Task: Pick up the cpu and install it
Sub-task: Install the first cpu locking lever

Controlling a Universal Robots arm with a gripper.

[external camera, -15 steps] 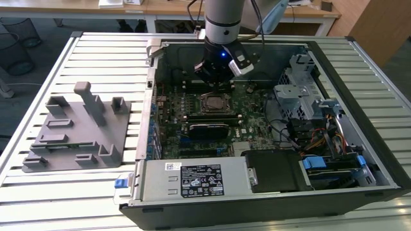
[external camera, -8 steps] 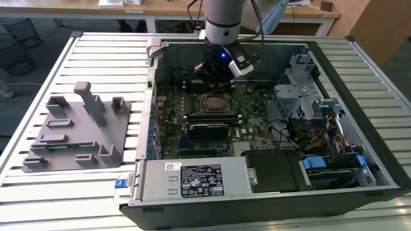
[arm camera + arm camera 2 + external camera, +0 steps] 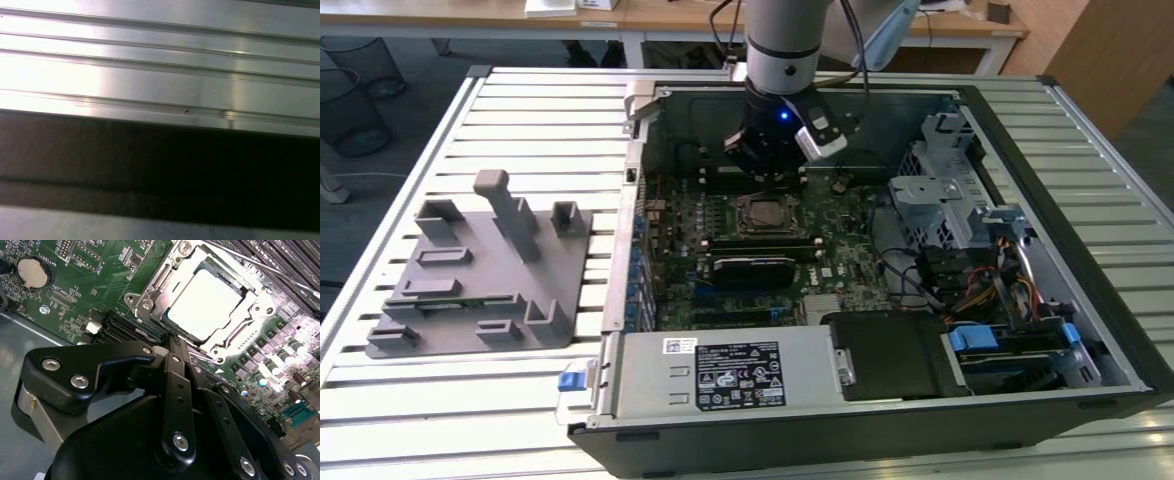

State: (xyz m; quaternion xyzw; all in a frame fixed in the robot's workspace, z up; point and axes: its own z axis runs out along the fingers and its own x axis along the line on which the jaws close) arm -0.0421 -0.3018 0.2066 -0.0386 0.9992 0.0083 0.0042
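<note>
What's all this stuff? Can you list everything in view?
cpu: one, silvery, in the socket frame.
socket frame: one, metal, on the motherboard.
motherboard: one, green, inside the computer case.
coin battery: one, silvery, on the motherboard.
computer case: one, black, open, on the table.
holder tray: one, grey, on the table, exterior view's left.
table: one, silvery slats, under everything.
arm: one, grey, reaching into the case.
end effector: one, black, near the socket frame.

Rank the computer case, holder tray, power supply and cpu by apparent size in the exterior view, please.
Largest to smallest:
1. computer case
2. holder tray
3. power supply
4. cpu, by far the smallest
</note>
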